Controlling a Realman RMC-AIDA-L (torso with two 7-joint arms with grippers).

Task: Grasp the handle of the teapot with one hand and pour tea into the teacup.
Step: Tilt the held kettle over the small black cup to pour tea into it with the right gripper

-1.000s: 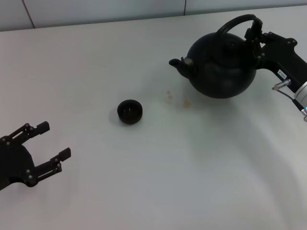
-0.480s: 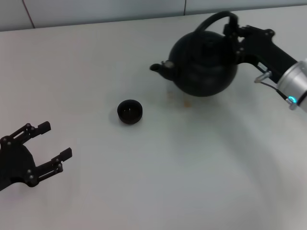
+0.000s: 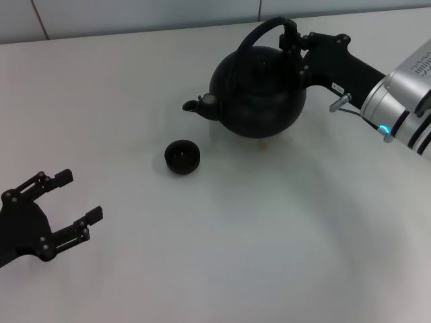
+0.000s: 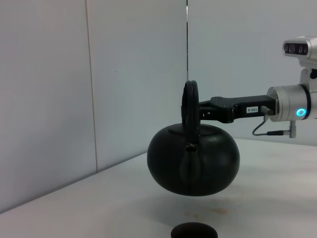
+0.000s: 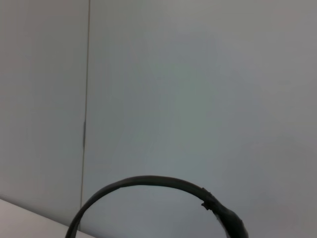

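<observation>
1. The bench point(image 3: 222, 256) is a broad, smooth, pale surface with a few faint brownish stains under the teapot.
2. The teapot point(image 3: 259, 97) is large, round and matte black, with a small lid and a short spout that points toward my left. In my left wrist view it hangs clear of the bench, level, above and behind the teacup. I cannot tell what is inside it.
3. The handle point(image 3: 259, 33) is a thick black arch over the lid, seen edge-on from my left wrist.
4. My right end effector point(image 3: 296, 46) reaches in from my right and is pinched on the handle at its right end, carrying the pot.
5. My left end effector point(image 3: 71, 198) sits low at my near left, well apart from everything, its fingers spread with nothing between them.
6. The teacup point(image 3: 182, 157) is small, low, round and dark, without a handle. It stands on the bench just below and to the left of the spout; its inside looks dark, and I cannot tell whether it holds any tea.
</observation>
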